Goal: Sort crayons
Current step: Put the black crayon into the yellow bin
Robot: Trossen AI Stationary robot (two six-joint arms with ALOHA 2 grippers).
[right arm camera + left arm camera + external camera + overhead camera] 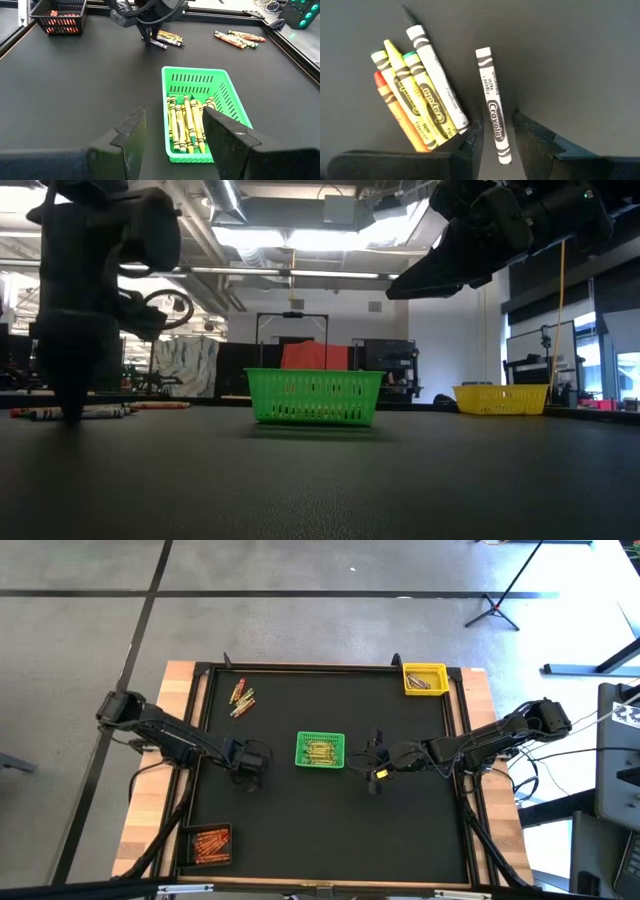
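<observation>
While the high view takes in the whole table (330, 840), the sort looks partly done; the green basket (320, 750) sits at centre with crayons in it, the yellow basket (424, 679) at 1 o'clock holds a few grey ones, and a dark basket (211, 844) at 7 o'clock holds orange-red ones; a loose pile of crayons (242, 697) lies unsorted at 11 o'clock, and the left gripper (250, 762) hangs at 9 o'clock of the green basket, the right gripper (378, 765) at 3 o'clock of it. At table height, the left arm's dark column comes down to the surface beside crayons lying flat, while the right arm hangs raised. From the left wrist, the fingers (470, 142) stand narrowly apart astride 1 white-wrapped crayon (493, 112), not yet clamped on it as far as I can tell; a bundle of about 5 others (415, 97) lies just beside. From the right wrist, the jaws stand wide and hold nothing above the green basket's near end; I judge roughly half the sorting remains.
</observation>
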